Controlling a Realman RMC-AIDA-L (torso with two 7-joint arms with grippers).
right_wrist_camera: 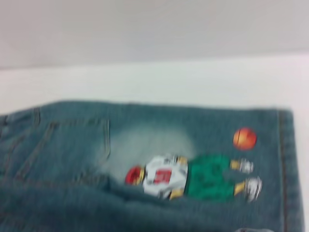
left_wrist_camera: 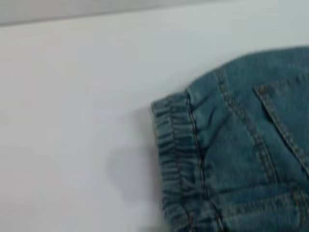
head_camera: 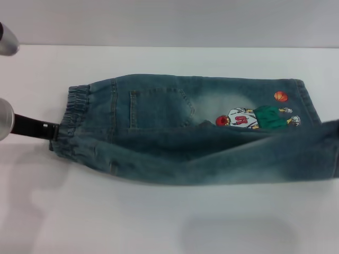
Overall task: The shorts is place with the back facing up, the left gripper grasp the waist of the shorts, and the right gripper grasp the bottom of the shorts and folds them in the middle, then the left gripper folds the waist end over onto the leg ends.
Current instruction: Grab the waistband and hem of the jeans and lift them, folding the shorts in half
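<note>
Left pincer (head_camera: 53, 129) sits at the waist (head_camera: 74, 114) on the left edge of the shorts (head_camera: 196, 127); its black wrist shows against the gathered band, and its fingers are clamped on the denim. Shorts lie lengthwise across the white worktop (head_camera: 159, 222), near leg lifted and partly laid over the far one, back pocket (head_camera: 159, 108) and cartoon print (head_camera: 257, 117) not yet covered. The bottom of the shorts (head_camera: 318, 132) is at the right edge, near hem raised off the frame side; right pincer is not in view. Likely mid lengthwise fold. To do it well: carry both ends across together, keep the cloth taut, land edge on edge, waist corners matched.
</note>
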